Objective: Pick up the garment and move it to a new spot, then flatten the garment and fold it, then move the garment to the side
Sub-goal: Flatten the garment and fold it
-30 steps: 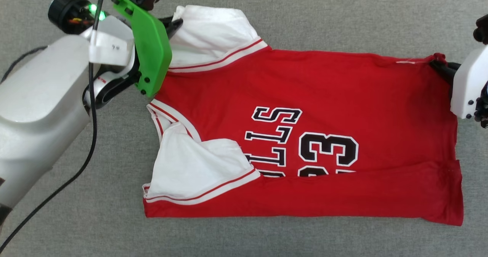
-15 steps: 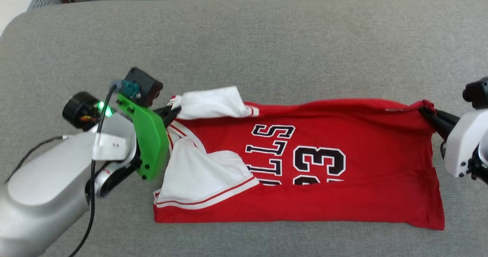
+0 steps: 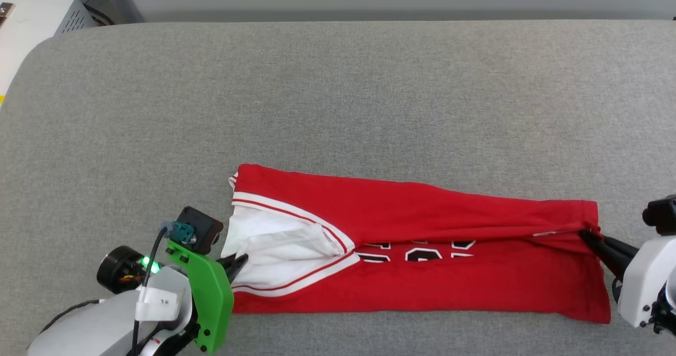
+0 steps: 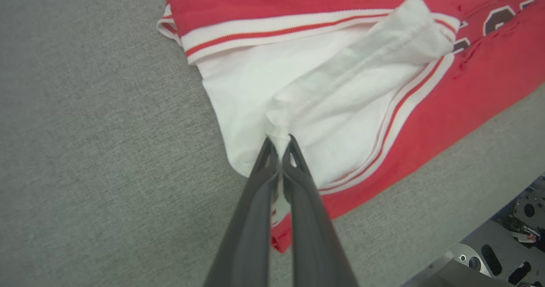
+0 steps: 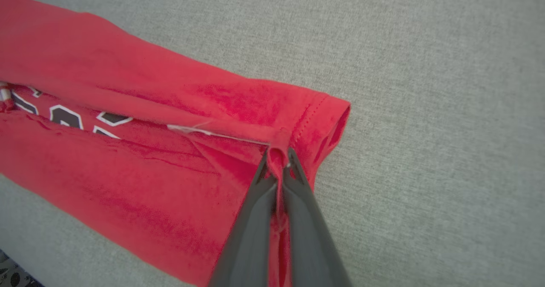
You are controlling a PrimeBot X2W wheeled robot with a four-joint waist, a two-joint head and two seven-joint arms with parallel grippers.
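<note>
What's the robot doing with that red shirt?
It is folding it. The left gripper pinches a white sleeve, and the right gripper pinches the hem at the other end of the red jersey. The jersey lies on the grey padded surface as a long band, its far side laid over toward the robot, so the black lettering is mostly covered.
</note>
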